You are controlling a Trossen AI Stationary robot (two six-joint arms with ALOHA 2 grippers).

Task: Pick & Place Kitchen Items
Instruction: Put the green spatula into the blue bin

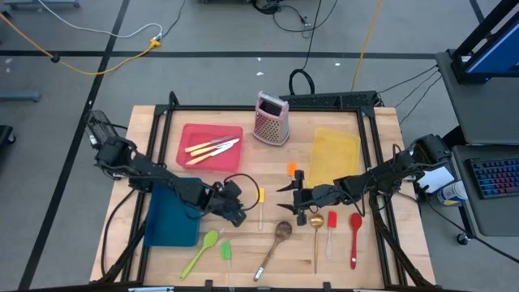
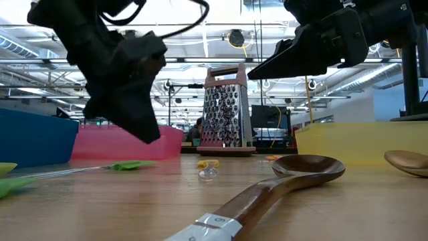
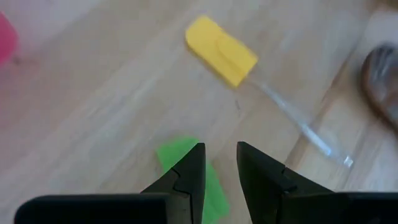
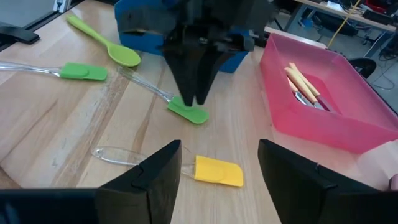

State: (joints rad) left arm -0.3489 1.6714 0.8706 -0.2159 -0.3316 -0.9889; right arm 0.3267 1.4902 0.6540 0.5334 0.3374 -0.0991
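Bare worktop (image 1: 243, 166) lies open between red tray (image 1: 188, 132) and yellow tray (image 1: 335, 154), while utensils crowd the near strip, yellow spatula (image 1: 261, 197) lies between left gripper (image 1: 241, 217) and right gripper (image 1: 284, 189), and grater (image 1: 271, 118) blocks the back.

knives (image 1: 212, 148) in tray (image 1: 188, 135), grater (image 1: 271, 118) right of tray

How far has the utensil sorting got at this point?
Early on. The cream-handled knives already lie in the pink bin. The left gripper, fingers slightly apart, is poised over a green spatula; the right gripper is open and empty. The yellow spatula, the spoons, the other spatulas and the yellow bin remain.
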